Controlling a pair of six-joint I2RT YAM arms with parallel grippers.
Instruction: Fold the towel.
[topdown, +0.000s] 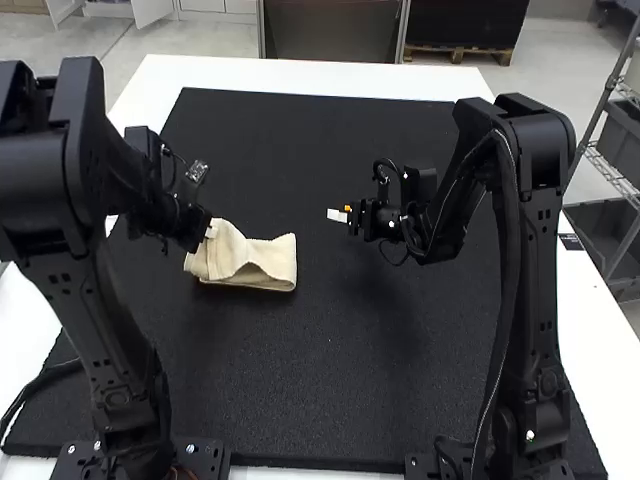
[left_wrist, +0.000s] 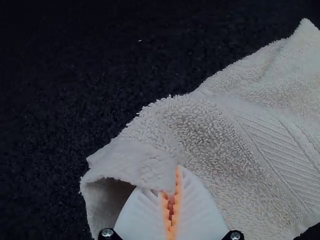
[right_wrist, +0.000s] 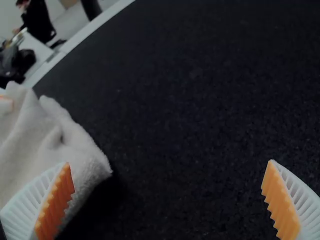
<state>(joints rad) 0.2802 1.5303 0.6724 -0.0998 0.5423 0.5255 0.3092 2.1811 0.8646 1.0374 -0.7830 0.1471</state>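
Pale grey floor (topdown: 225, 40); white table (topdown: 300, 76), black mat (topdown: 310, 370) on top; metal shelving (topdown: 608, 172) at right.

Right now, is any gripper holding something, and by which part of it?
The left gripper holds the towel by a raised edge near its left end in the high view. The right gripper is open and holds nothing.

Boxy black arms (topdown: 545, 290) carry black cables (topdown: 512, 200) and silver screws (left_wrist: 107, 233).
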